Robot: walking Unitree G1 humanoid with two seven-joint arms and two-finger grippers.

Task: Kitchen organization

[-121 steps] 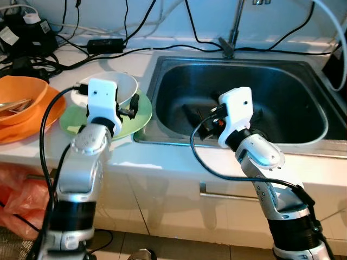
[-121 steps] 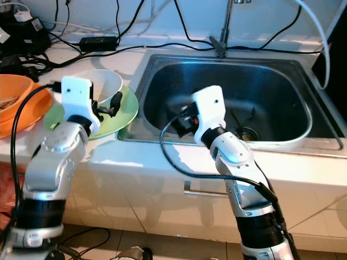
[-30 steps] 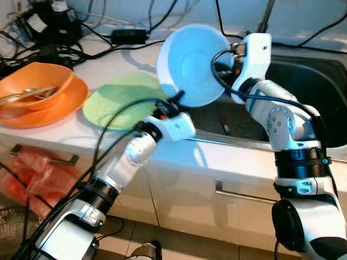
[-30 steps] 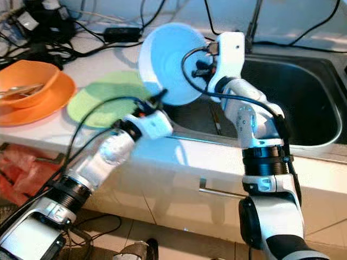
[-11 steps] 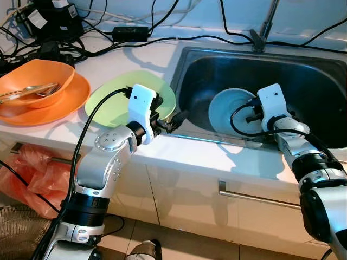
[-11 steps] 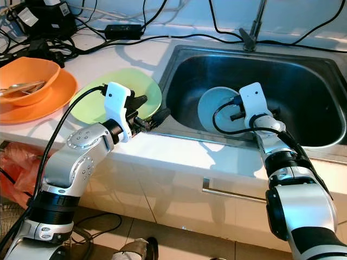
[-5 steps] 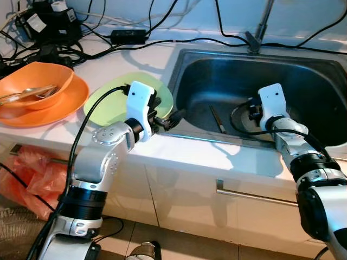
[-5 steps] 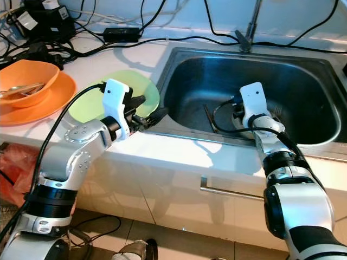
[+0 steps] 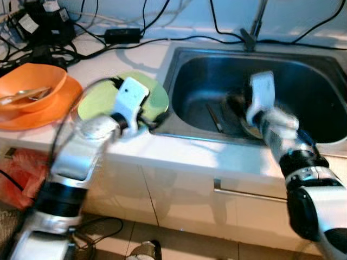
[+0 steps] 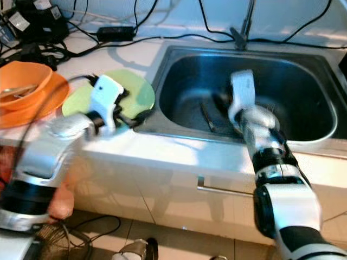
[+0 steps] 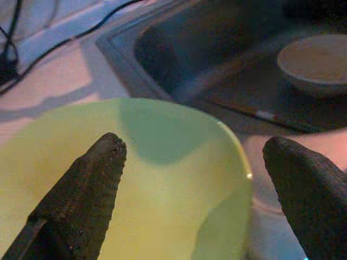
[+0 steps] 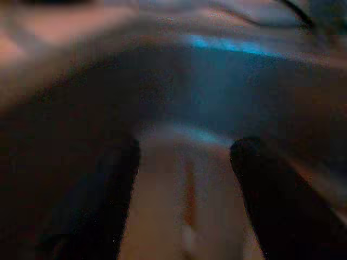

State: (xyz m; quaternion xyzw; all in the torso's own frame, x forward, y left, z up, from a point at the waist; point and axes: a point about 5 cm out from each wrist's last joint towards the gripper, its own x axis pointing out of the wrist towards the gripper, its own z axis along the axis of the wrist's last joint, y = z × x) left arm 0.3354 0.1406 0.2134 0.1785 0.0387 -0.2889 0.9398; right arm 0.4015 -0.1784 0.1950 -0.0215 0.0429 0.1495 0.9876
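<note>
A light green plate lies on the white counter beside the sink. My left gripper hovers open just above the plate, its fingers spread over the plate's sink-side rim. A white bowl rests upright on the sink floor. My right gripper reaches down into the sink near that bowl; in the dark, blurred right wrist view its fingers stand apart with nothing gripped. A dark thin utensil lies on the sink floor.
An orange bowl with a spoon sits on an orange plate at the counter's left end. Black cables and a power adapter run along the back. The faucet rises behind the sink. A cabinet handle is below.
The white bowl, tilted at my right gripper a second ago, now lies flat in the sink and that gripper has pulled off it. My left gripper moved back over the green plate.
</note>
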